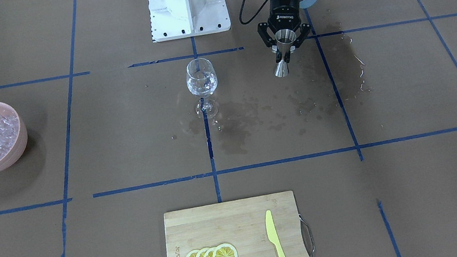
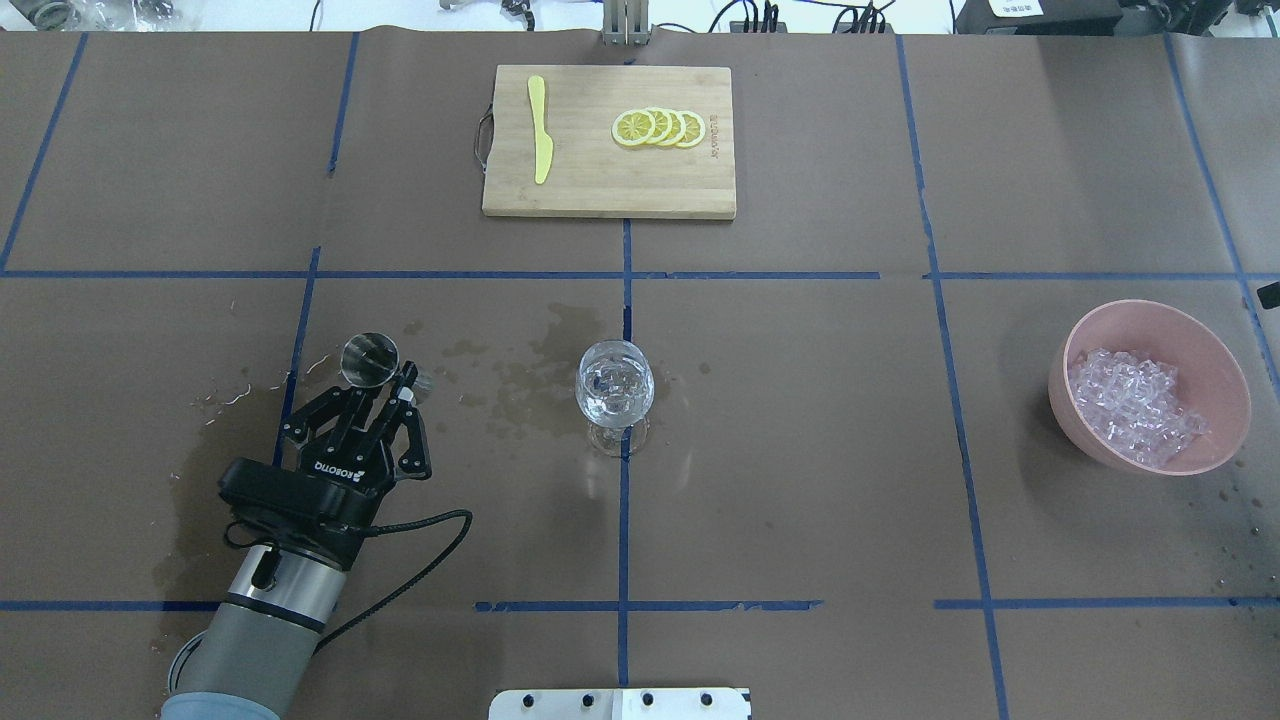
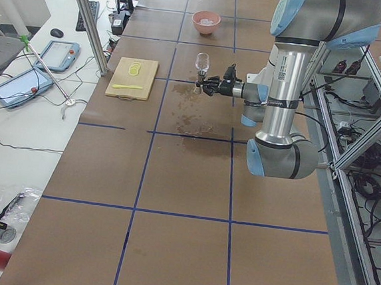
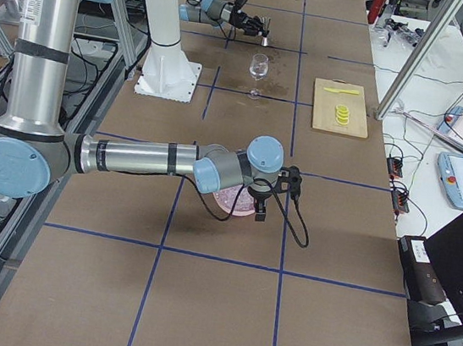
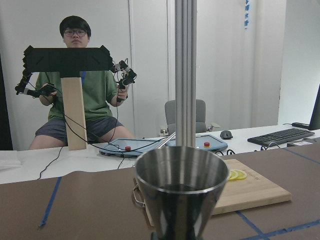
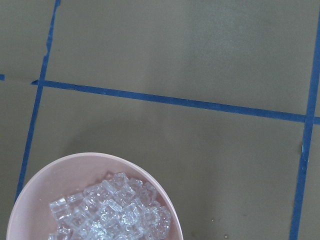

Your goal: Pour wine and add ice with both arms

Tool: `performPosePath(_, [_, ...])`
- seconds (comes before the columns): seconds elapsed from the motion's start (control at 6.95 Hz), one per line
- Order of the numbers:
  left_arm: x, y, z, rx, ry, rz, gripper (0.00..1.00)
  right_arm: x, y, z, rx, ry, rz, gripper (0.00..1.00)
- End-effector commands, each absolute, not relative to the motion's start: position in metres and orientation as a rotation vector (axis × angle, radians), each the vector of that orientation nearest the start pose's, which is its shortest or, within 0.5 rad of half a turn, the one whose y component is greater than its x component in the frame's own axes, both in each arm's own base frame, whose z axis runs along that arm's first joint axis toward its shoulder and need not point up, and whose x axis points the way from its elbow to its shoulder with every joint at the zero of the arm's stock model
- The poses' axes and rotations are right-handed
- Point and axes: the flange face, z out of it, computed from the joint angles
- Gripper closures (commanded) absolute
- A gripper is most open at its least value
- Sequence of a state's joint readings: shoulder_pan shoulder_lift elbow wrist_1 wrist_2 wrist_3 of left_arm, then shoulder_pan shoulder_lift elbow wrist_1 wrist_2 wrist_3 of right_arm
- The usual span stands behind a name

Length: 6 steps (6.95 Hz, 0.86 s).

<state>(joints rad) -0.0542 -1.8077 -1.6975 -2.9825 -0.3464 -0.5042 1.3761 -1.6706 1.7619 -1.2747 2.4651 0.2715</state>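
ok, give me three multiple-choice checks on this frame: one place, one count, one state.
1. Where does the yellow knife lie?
A in a bowl
B on the cutting board
C on the bare table

2. How many lemon slices are there?
A two
B four
C six

3. The left gripper is:
A open and empty
B shut on a lemon slice
C shut on the steel jigger

Answers:
1 B, the knife rests on the board, apart from the slices.
2 B, four overlapping rounds show.
3 C, its fingers clamp the jigger's waist.

pink bowl (image 6: 37, 190) at bottom-left — ice (image 6: 110, 212) inside | blue tape lines (image 6: 170, 101) beyond
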Motion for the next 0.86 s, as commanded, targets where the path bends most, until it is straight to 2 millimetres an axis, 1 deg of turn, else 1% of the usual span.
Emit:
performPosePath(0.0, [0.471,-0.257,0.318,1.498,0.665,-0.240,1.00,-0.037,-0.466,0.570,0.145,-0.940,-0.104,0.00])
performPosePath(0.14, [0.475,-0.260,0.305,1.521,0.619,-0.203,1.00,-0.037,-0.466,0.570,0.145,-0.940,-0.106,0.00])
performPosePath(0.29, [0.475,-0.265,0.300,1.541,0.557,-0.158,1.00,-0.038,-0.466,0.571,0.143,-0.940,-0.107,0.00])
performPosePath(0.58, [0.488,-0.271,0.273,1.556,0.487,-0.104,1.00,-0.039,-0.466,0.572,0.138,-0.940,-0.108,0.00])
performPosePath(0.72, [0.495,-0.270,0.261,1.555,0.479,-0.093,1.00,-0.041,-0.466,0.573,0.136,-0.940,-0.110,0.00])
